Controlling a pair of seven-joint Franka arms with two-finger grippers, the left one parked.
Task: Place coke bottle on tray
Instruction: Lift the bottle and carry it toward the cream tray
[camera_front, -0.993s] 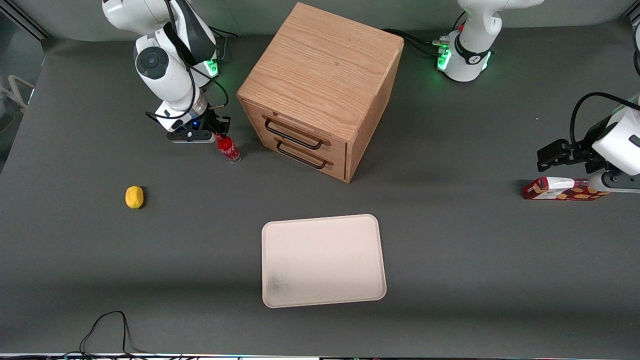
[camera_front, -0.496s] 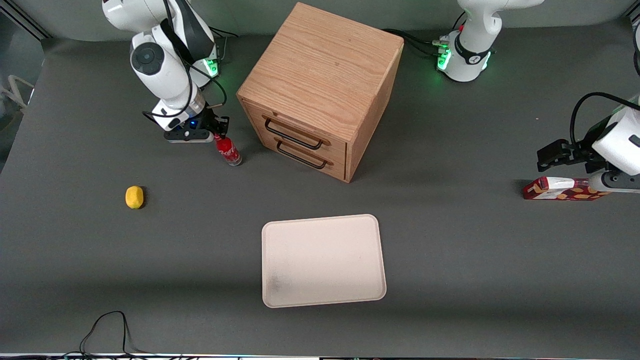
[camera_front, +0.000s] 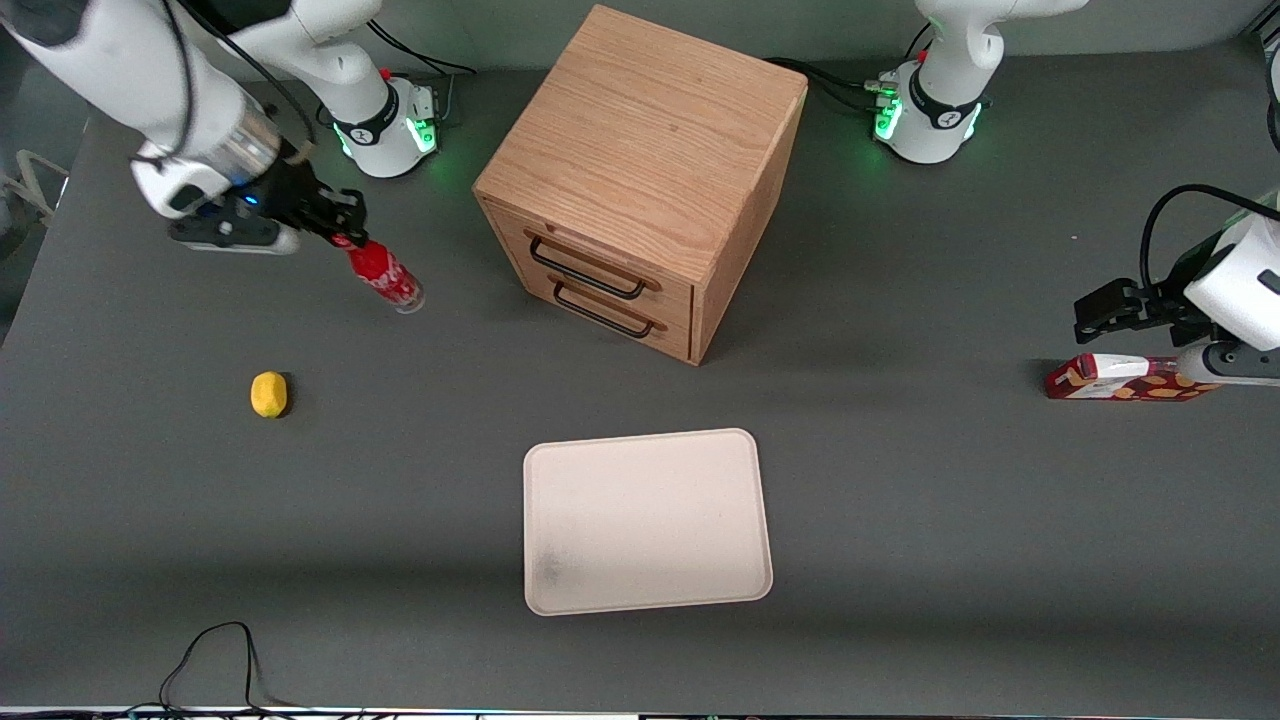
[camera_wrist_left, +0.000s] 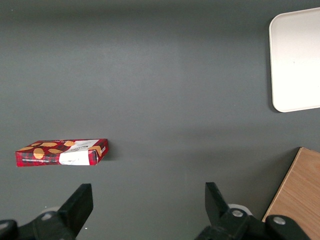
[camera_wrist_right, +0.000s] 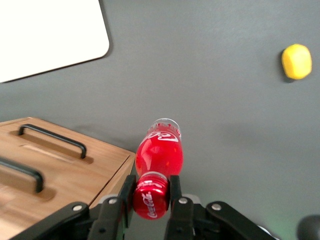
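Observation:
My right gripper (camera_front: 345, 238) is shut on the red cap of the coke bottle (camera_front: 385, 276) and holds it in the air, tilted, above the table toward the working arm's end. In the right wrist view the gripper (camera_wrist_right: 151, 196) has its fingers on both sides of the cap, and the red bottle (camera_wrist_right: 159, 151) with its white script and clear base hangs below. The cream-white tray (camera_front: 645, 520) lies flat, nearer the front camera than the wooden cabinet, with nothing on it. A corner of the tray also shows in the right wrist view (camera_wrist_right: 50, 35).
A wooden two-drawer cabinet (camera_front: 640, 180) stands mid-table, beside the held bottle. A yellow lemon (camera_front: 268, 394) lies nearer the front camera than the gripper. A red-and-white snack carton (camera_front: 1125, 378) lies at the parked arm's end. A black cable (camera_front: 215, 650) loops at the front edge.
The gripper has lifted the coke bottle off the table and carried it away from the cabinet, toward the working arm's end; the arm has swung outward.

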